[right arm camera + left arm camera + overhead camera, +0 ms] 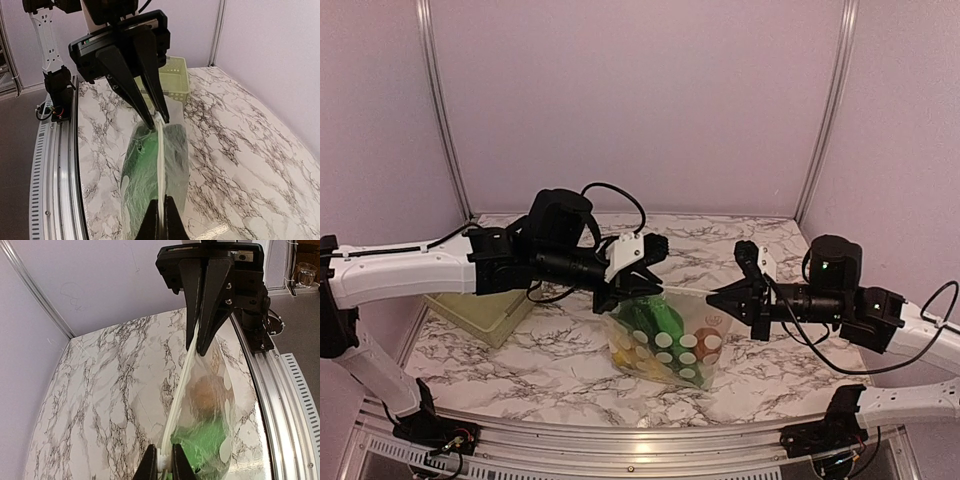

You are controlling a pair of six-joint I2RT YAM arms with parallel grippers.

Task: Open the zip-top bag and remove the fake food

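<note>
We hold the zip-top bag (pixel 668 345) by its top edge, strung between both grippers over the near middle of the marble table (pixel 520 365).

Our left gripper (pixel 648 291) has its fingers pinched tight on the slider partway along the bag's white zip strip (pixel 179 405), and our right gripper (pixel 713 297) is clamped on the right end, so the strip runs taut between the two. The clear, white-dotted pouch hangs below the strip with the fake food inside it: a green piece (pixel 655 316) toward the left and a brown lump (pixel 708 341) toward the right. We cannot tell whether the bag's bottom touches the table. A pale green basket (pixel 485 315) sits well apart at far left.
</note>
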